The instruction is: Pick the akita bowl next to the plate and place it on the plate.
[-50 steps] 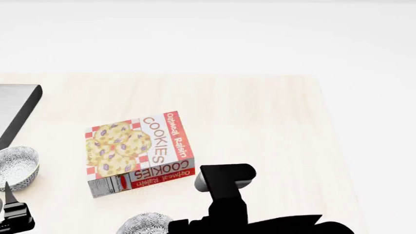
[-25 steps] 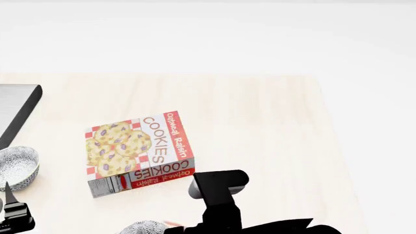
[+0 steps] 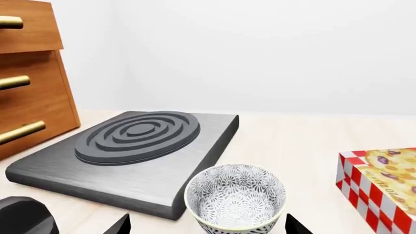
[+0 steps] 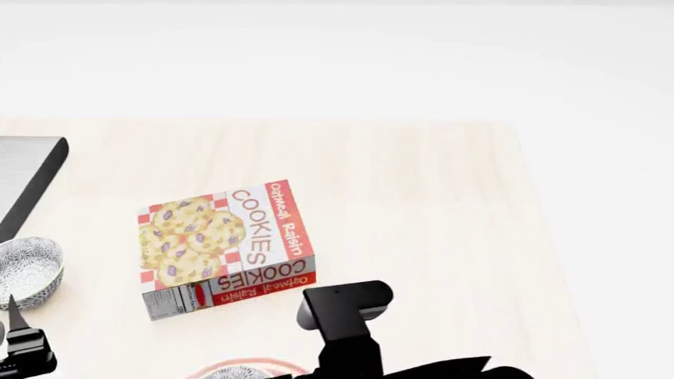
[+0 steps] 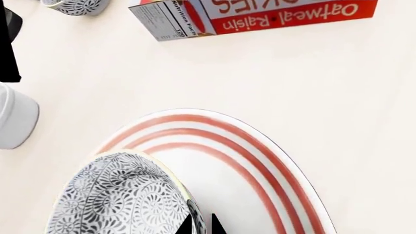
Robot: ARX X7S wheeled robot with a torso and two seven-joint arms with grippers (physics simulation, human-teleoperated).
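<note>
From where I stand, the pale wooden table (image 4: 421,197) has wide bare room on the robot's right, running out to its right edge. The cookie box (image 4: 224,246) lies flat near the middle.

The akita bowl (image 5: 120,200) sits over the near-left part of the plate (image 5: 260,165), above the red rings. The right gripper (image 5: 200,225) pinches its rim, one dark fingertip on each side of the wall. A plain white cup (image 5: 14,116) stands just beside the plate.

Compared with a second ago, the right arm (image 4: 348,312) has drawn back toward the robot, and the bowl has slid almost out of the head view, where a sliver of red plate rim (image 4: 248,368) now shows.

The second speckled bowl (image 3: 235,197) rests by the corner of the grey burner slab (image 3: 130,151), between the left gripper (image 3: 206,225) tips, which stand spread wide and clear of it. A wooden drawer chest (image 3: 29,73) is cut off at the frame edge. Whether the held bowl touches the plate, I cannot tell.
</note>
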